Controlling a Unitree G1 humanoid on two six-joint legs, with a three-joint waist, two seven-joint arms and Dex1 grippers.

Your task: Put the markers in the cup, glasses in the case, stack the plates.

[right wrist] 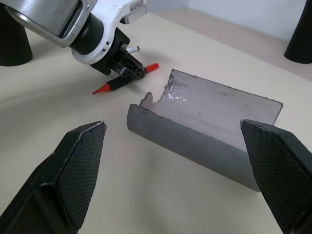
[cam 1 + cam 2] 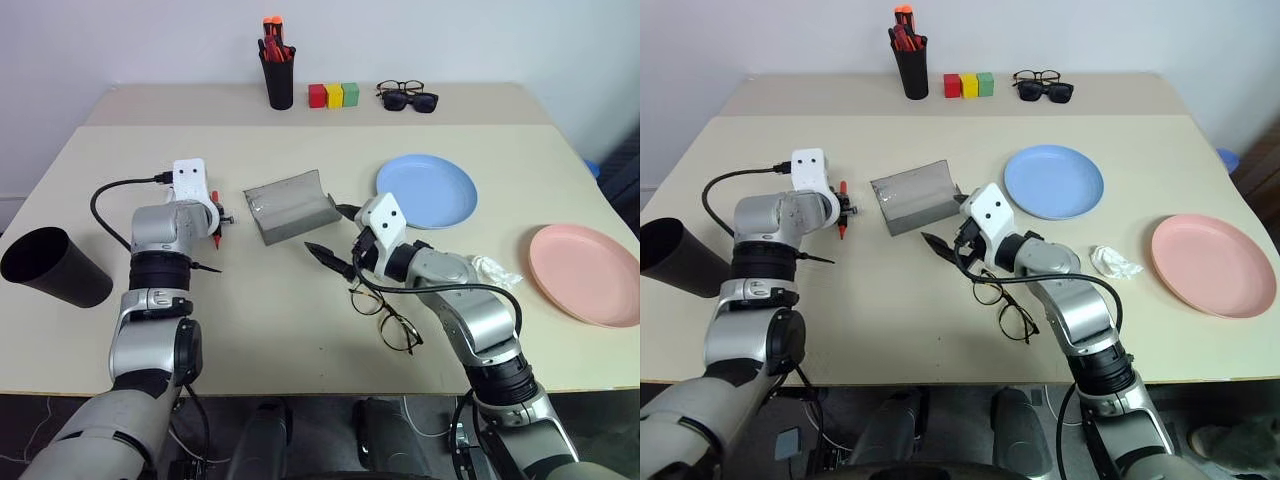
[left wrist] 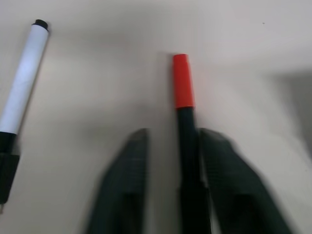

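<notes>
On a beige desk [image 2: 300, 330], the left tool [image 2: 222, 218], left of centre in the head view, had its two black fingers closing on the red marker [image 1: 122, 80], around the dark barrel near its middle with the marker's long axis running along the fingers. The white marker [image 3: 22, 87] lay just beside it, roughly parallel, and the black cup [image 2: 52, 266] stood upright at the far left edge, nearer this arm. The right tool [image 2: 335, 240], jaws wide apart and empty, hovered at centre facing the open gray case [image 2: 290, 205], with the wire-rimmed glasses [image 2: 385, 315] just below it.
</notes>
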